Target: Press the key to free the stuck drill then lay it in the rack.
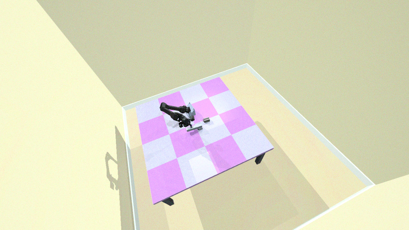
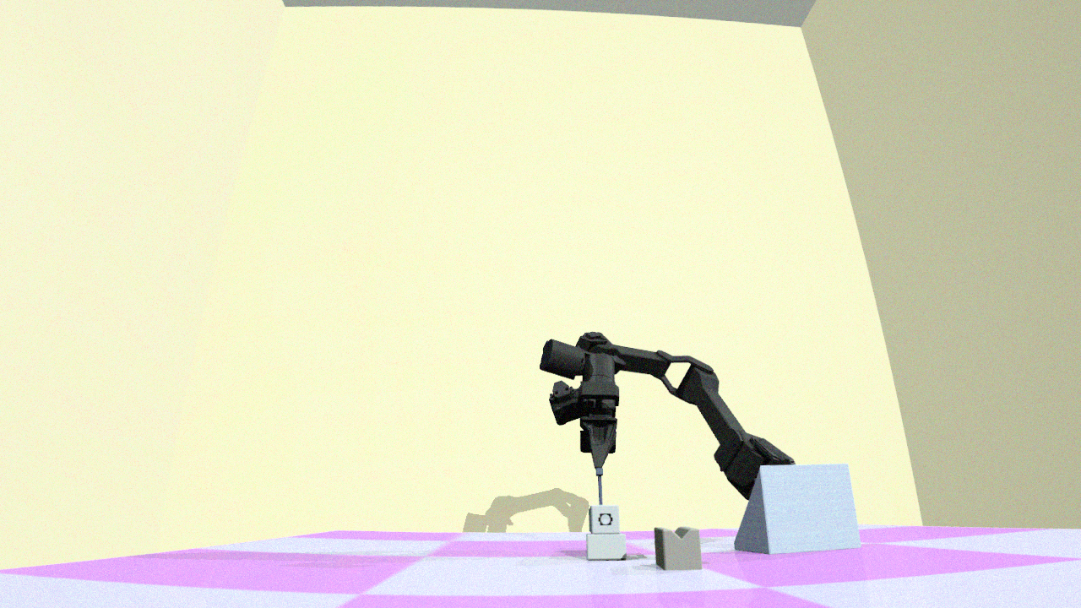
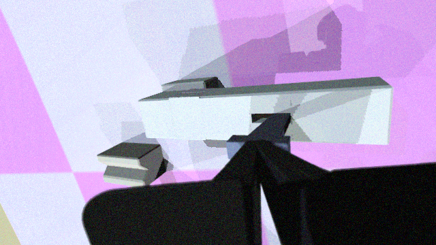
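Observation:
A long white block point(image 1: 195, 128) point(image 2: 605, 545) point(image 3: 204, 117) lies on a smaller block on the chequered table point(image 1: 171, 177). A dark ring point(image 2: 605, 518) marks its end face; I cannot tell the drill apart from the block. A thin dark key point(image 2: 600, 487) point(image 3: 274, 123) stands upright in a slot on the block's top. My gripper point(image 1: 189, 124) point(image 2: 598, 463) point(image 3: 255, 150) points straight down, shut, with its tips on the key's top end. The rack is a grey V-notched block point(image 1: 206, 119) point(image 2: 677, 548) point(image 3: 131, 163) just beside the white block.
The arm's pale wedge-shaped base point(image 1: 190, 112) point(image 2: 801, 510) stands behind the rack. The smaller block shows beneath the white block in the wrist view. A low white border point(image 1: 314, 128) runs around the floor.

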You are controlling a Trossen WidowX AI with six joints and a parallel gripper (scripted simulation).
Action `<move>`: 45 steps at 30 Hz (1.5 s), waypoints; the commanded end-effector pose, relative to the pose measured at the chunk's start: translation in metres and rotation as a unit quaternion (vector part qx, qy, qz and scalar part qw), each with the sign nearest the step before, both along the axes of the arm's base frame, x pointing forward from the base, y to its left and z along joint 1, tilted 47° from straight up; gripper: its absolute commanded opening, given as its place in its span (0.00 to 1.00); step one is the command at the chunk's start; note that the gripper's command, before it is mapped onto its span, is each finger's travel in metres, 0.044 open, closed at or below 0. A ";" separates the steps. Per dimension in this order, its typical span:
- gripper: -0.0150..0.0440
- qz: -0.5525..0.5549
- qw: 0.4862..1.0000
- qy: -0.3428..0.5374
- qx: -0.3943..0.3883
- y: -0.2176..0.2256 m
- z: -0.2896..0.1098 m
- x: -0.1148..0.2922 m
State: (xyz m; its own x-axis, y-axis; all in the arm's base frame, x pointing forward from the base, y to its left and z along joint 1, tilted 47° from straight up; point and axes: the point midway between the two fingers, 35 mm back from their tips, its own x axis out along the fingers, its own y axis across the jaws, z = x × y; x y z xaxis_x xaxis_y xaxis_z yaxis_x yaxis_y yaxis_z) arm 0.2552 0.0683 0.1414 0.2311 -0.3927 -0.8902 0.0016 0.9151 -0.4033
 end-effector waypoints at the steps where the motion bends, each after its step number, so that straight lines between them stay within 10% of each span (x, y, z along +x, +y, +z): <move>1: 0.25 -0.010 1.000 0.019 -0.017 -0.013 -0.012 -0.005; 39: 0.25 -0.010 1.000 0.019 -0.017 -0.023 -0.023 -0.003; 45: 0.52 -0.010 1.000 0.019 -0.016 0.002 0.001 -0.002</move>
State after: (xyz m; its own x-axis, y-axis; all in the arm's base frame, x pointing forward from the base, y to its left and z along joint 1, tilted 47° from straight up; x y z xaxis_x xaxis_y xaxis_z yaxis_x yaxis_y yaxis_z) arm 0.2503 0.0534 0.1256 0.1756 -0.4315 -0.8848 -0.0011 0.8987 -0.4385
